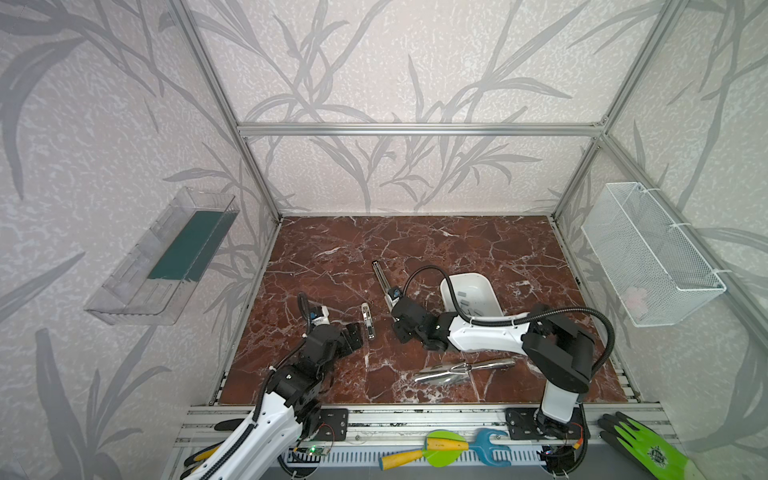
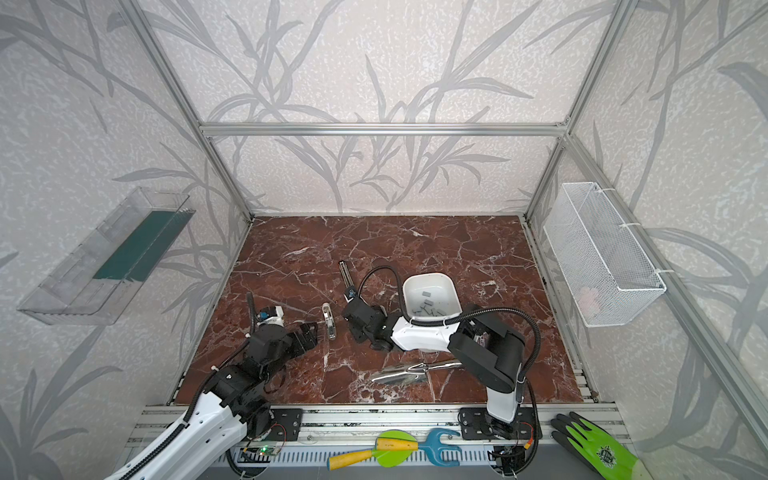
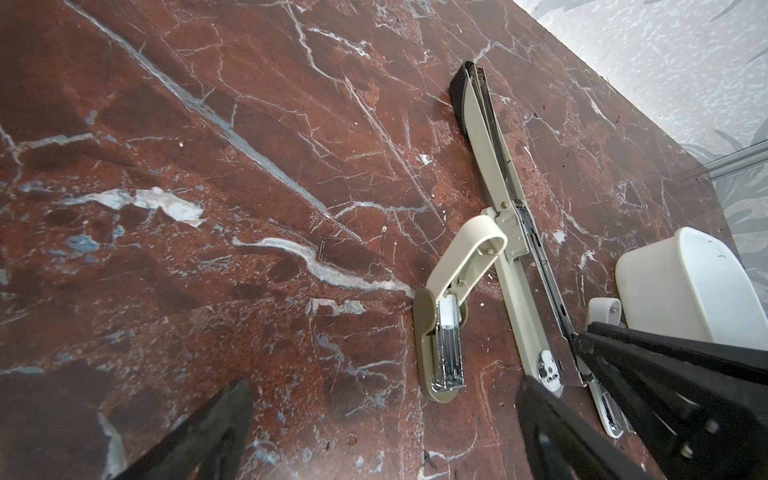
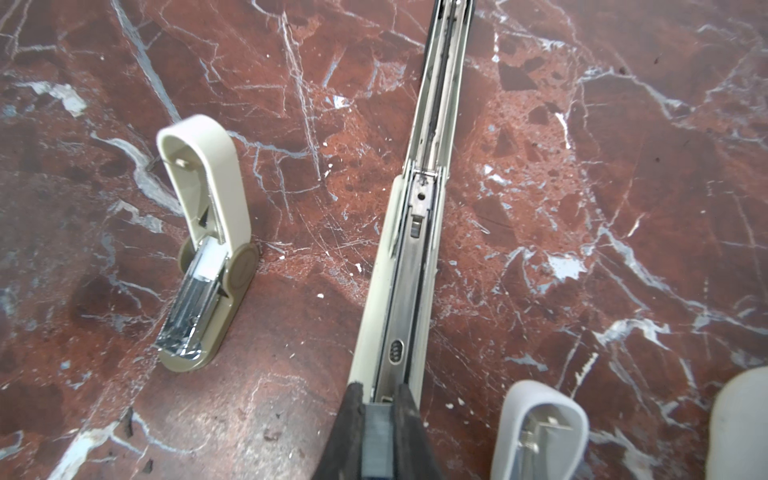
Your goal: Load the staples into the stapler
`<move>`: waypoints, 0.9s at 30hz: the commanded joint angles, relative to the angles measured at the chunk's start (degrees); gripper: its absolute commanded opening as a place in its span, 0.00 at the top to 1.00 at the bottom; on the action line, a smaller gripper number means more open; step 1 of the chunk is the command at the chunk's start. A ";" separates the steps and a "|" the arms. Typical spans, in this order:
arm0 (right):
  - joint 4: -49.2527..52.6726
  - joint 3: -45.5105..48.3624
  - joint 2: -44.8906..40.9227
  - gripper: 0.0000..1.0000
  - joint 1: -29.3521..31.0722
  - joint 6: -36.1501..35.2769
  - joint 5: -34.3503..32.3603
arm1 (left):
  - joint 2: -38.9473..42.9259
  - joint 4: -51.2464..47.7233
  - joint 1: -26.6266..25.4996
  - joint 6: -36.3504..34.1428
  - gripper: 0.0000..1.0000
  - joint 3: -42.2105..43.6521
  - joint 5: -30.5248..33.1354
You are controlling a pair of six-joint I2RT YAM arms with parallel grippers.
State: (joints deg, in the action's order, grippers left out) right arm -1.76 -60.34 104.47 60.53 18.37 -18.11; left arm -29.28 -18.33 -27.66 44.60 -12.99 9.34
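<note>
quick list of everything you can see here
table: one, red marble
long stapler: one, beige, centre
small staplers: two, beige and white, beside it
bowl: one, white, right
staples: several, grey, in bowl
trowel: one, silver, front
tray: one, clear, left wall
basket: one, white, right wall
glove: one, green, front rail
toy tools: few, multicoloured, front rail
left fingers: two, black, open, near beige stapler
right fingers: two, black, shut on a staple strip

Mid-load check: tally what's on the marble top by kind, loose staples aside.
staplers: 3 (long stapler, beige stapler, white stapler)
bowl: 1
shiny metal tool: 1
Total: 5
Not counted: staples in the bowl and the strip of staples in the right gripper.
</note>
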 commanded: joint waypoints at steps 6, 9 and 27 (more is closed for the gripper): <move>-1.30 1.23 -3.36 0.94 -0.01 0.00 -1.56 | 0.38 0.49 0.20 0.18 0.01 -0.72 0.95; -1.25 0.85 -2.14 0.94 -0.01 0.28 -1.33 | 0.36 0.49 0.21 0.23 0.01 -0.69 0.85; -1.49 -1.07 1.51 0.94 -0.13 0.58 -0.88 | 0.42 0.49 0.22 0.27 0.01 -0.63 0.85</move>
State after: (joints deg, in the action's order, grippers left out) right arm -2.76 -59.99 104.99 60.53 18.44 -18.52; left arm -29.28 -18.33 -27.66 44.60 -12.99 9.34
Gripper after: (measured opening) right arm 0.132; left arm 0.991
